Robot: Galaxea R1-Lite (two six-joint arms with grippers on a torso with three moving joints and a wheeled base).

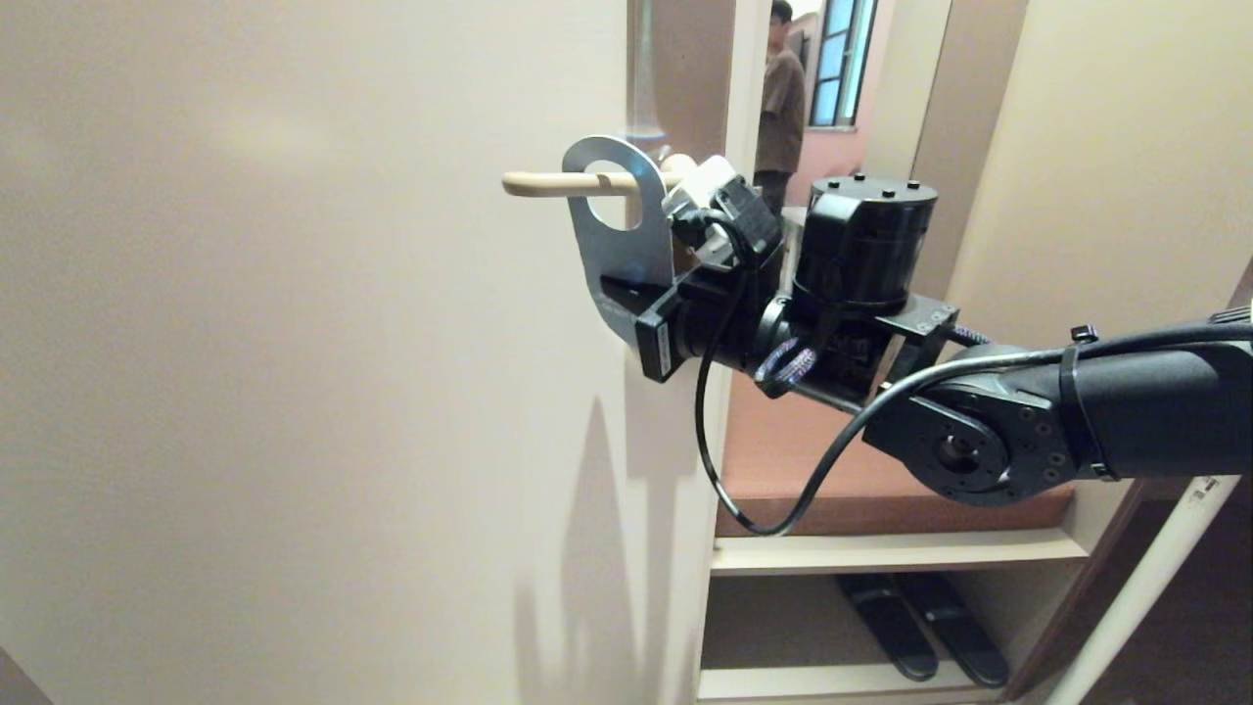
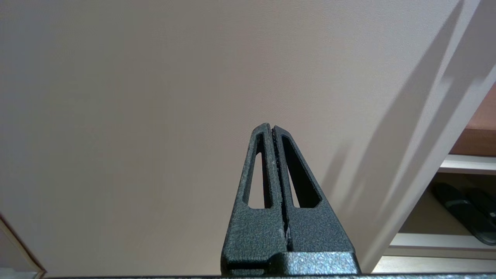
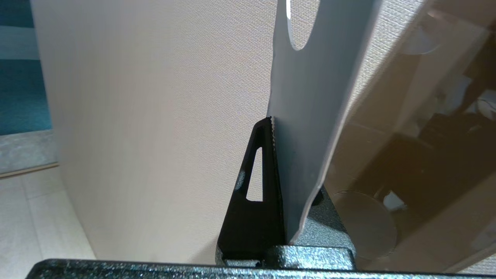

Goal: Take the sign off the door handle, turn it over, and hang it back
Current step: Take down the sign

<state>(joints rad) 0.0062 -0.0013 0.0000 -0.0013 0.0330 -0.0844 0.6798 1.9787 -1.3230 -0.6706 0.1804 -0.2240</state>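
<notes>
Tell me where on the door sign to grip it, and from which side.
Grip the sign by its solid lower end, below the oval hole, coming edge-on from the door's open side. It is flat and thin, and the handle passes through the hole. The right gripper is shut there.

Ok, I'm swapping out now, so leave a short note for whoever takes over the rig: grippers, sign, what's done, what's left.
Right gripper: shut on the flat pale card sign, beside the door.
Left gripper: shut, empty, parked facing the cream door.
Sign's oval hole is around the slim cream lever door handle; no lettering readable, so which side faces out is unclear.
Done: sign gripped, on the handle.
Left: take the sign off, flip it, hang it back, release, withdraw.
</notes>
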